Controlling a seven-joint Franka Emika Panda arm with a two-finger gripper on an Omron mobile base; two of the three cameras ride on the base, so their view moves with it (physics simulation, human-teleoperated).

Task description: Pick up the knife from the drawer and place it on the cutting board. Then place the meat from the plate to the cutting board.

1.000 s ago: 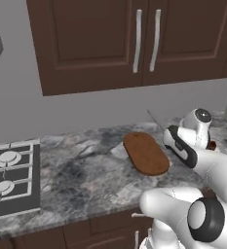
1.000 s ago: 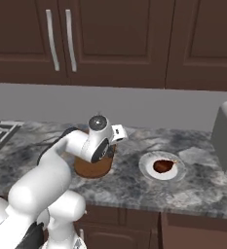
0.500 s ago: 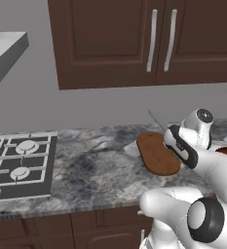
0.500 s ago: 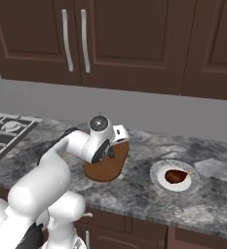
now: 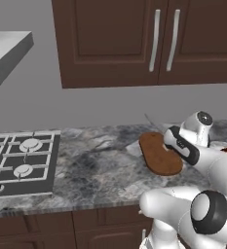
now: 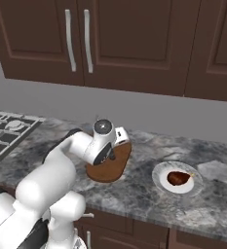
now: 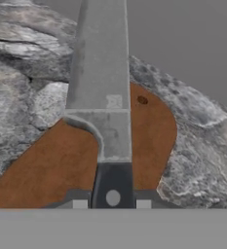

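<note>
In the hand view my gripper (image 7: 112, 204) is shut on the knife's dark handle (image 7: 113, 186). The knife's silver-grey blade (image 7: 100, 73) runs away from the hand. It hangs over the reddish-brown oval cutting board (image 7: 149, 131), and I cannot tell whether it touches. The left base view has the gripper (image 5: 168, 137) over the board (image 5: 156, 155), with the thin blade (image 5: 154, 123) pointing toward the wall. The white plate (image 6: 160, 179) lies right of the board (image 6: 107, 170) and holds the dark meat (image 6: 178, 177). The drawer is out of view.
A gas stove (image 5: 20, 163) occupies the counter's left part. Dark cabinet doors with silver bar handles (image 5: 156, 34) hang above. A grey range hood (image 5: 8, 56) juts out at the upper left. Marbled counter (image 5: 100, 165) lies between stove and board.
The whole picture has shifted: the base has turned to the left, bringing more of the stove into view. The gripper stays over the board with the knife in it.
</note>
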